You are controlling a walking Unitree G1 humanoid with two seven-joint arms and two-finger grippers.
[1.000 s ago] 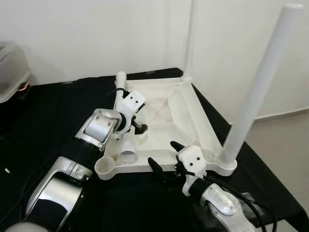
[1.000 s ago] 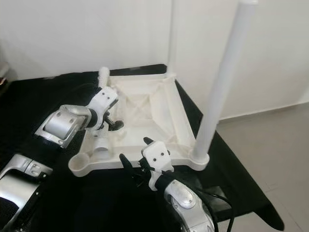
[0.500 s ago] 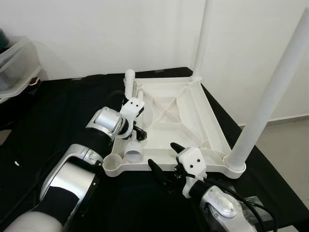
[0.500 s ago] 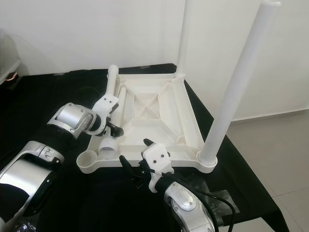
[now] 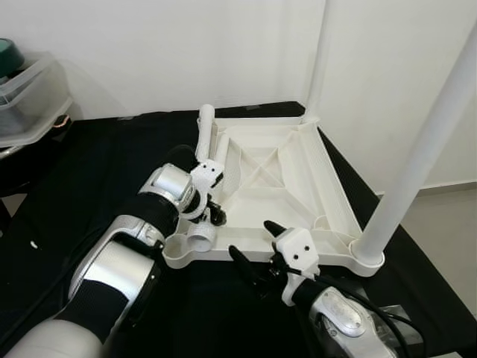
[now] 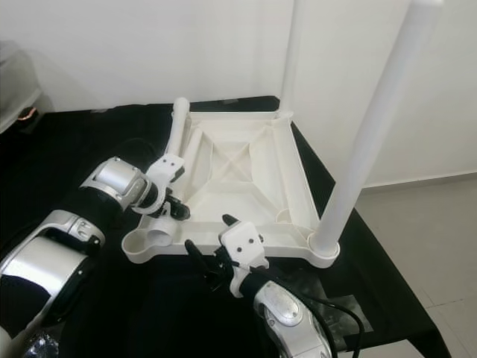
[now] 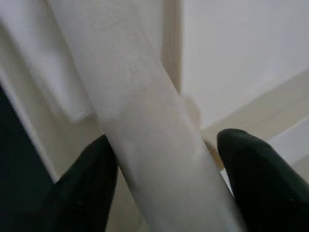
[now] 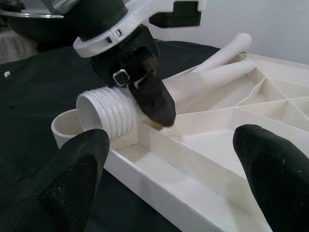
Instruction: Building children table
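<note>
Black cloth covers the surface (image 5: 89, 171), and on it the white upturned tabletop (image 5: 298, 186) lies with two legs (image 5: 425, 156) already standing upright in its right-hand corners. A loose leg (image 6: 173, 160) lies along the tabletop's left edge, its threaded end near the empty corner socket (image 5: 173, 252), and my left end effector (image 6: 173, 210) is pinching that leg close to the threads. My right end effector (image 5: 255, 252) hovers with its fingers spread just at the tabletop's near rim, gripping nothing.
</note>
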